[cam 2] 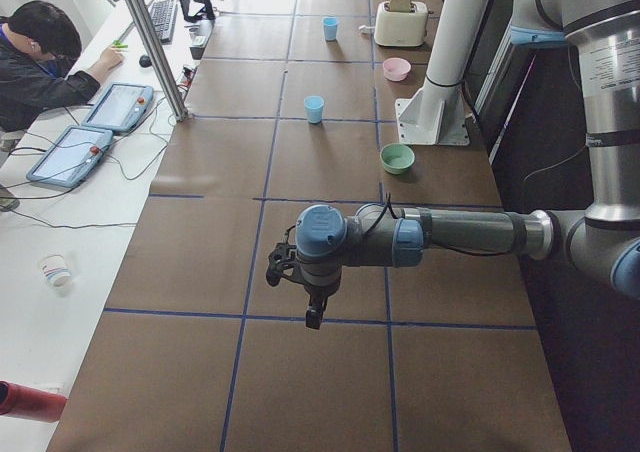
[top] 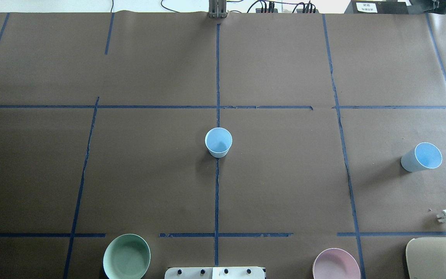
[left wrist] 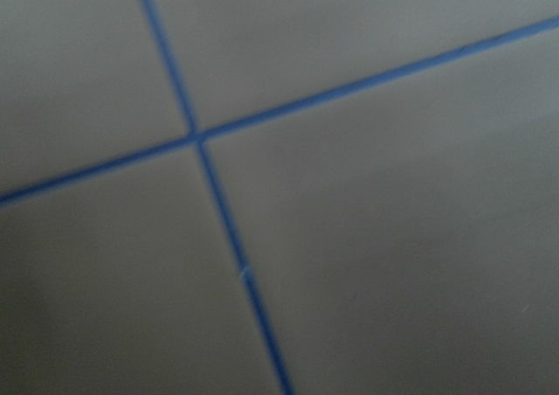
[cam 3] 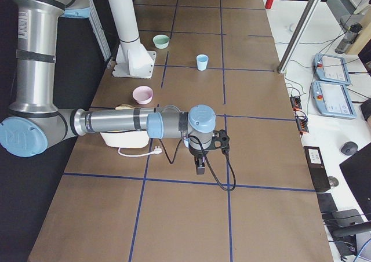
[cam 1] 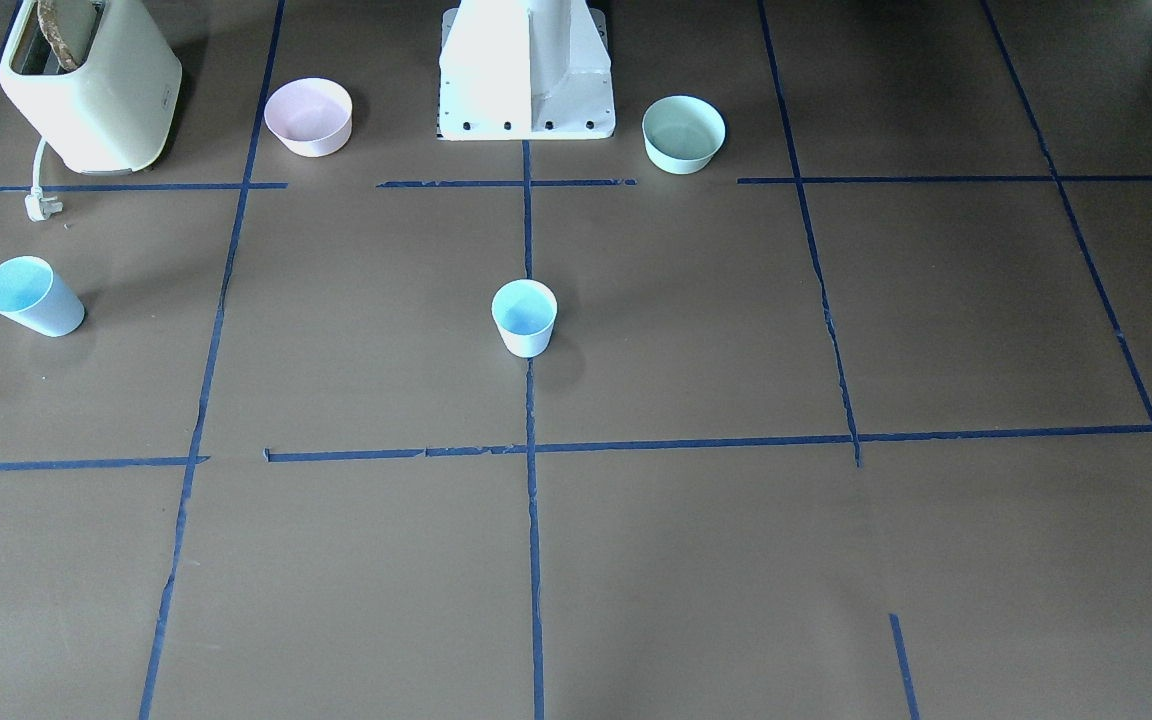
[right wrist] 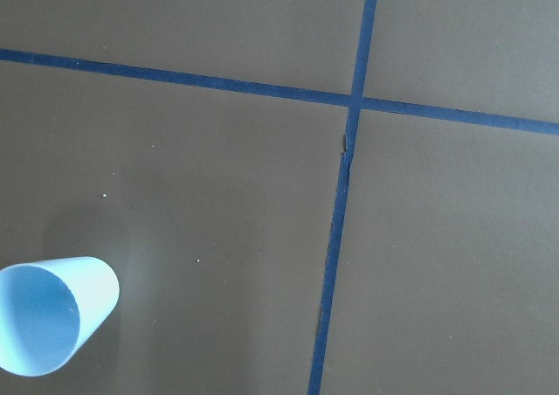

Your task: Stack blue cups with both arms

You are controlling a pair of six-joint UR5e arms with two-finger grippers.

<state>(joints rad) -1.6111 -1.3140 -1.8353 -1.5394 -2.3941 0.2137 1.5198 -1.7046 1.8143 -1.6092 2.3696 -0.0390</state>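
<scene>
Near the robot's base, the pink bowl (top: 336, 265) and the mint-green bowl (top: 126, 257) are sitting untouched. Farther out, the two blue cups are standing well apart on the counter (top: 285, 186). The centre cup (top: 218, 142) is resting on the middle tape line, and the side cup (top: 421, 157) is waiting far to the right, beyond the toaster (top: 438, 257). So I am judging that nothing is stacked yet: grasping, carrying and nesting are all remaining. The left arm (cam 2: 400, 240) and the right arm (cam 3: 133, 123) are hanging over the counter's two ends. How wide their jaws are standing I cannot tell, but they are holding no cup.
</scene>
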